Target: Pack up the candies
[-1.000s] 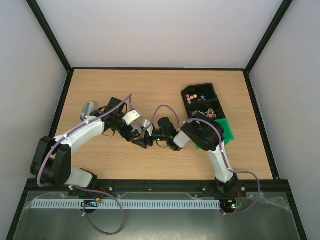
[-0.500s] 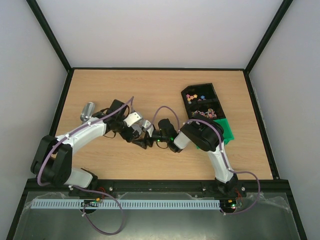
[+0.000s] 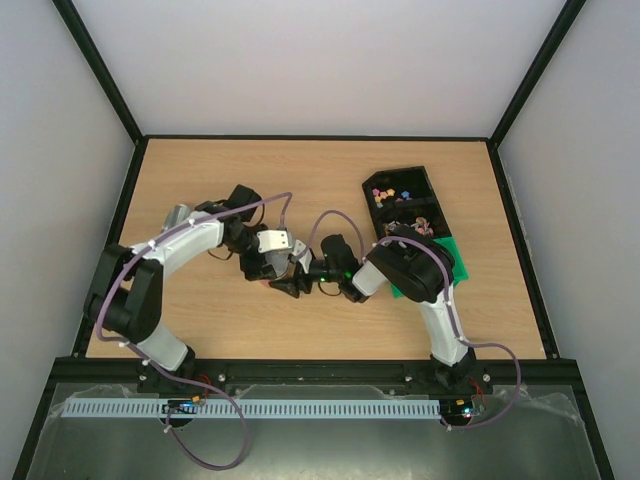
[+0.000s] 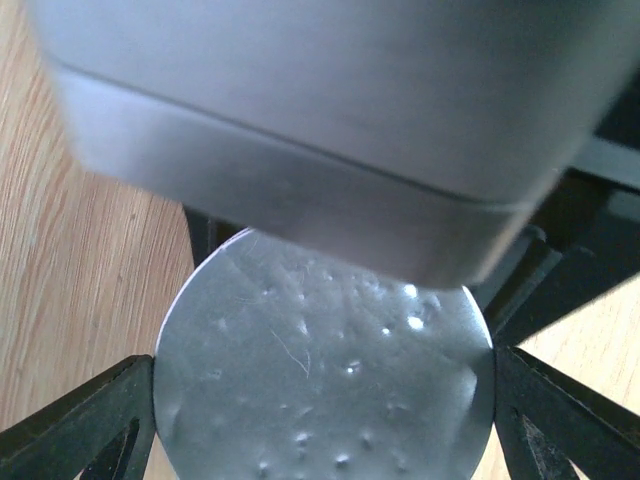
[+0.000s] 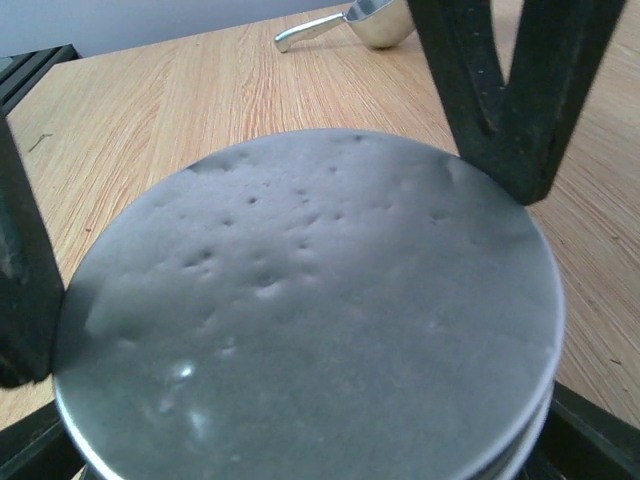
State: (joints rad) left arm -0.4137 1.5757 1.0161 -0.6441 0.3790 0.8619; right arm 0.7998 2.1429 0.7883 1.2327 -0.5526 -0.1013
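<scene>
The pale wood table (image 3: pixel 330 170) stands between white walls. Near its middle, a round tin (image 5: pixel 300 300) shows a plain, dimpled metal lid. The left gripper (image 4: pixel 325 400) has its fingers spread wide and pressed against the tin's rim. The right gripper (image 5: pixel 265 190) clasps the tin likewise (from the opposite side). Left of the tin lies a metal scoop (image 5: pixel 380 25). Right of the tin is a green sheet (image 3: pixel 456 262), and beyond it a black tray (image 3: pixel 392 174) holds the candies (image 3: pixel 383 190) in its compartments.
</scene>
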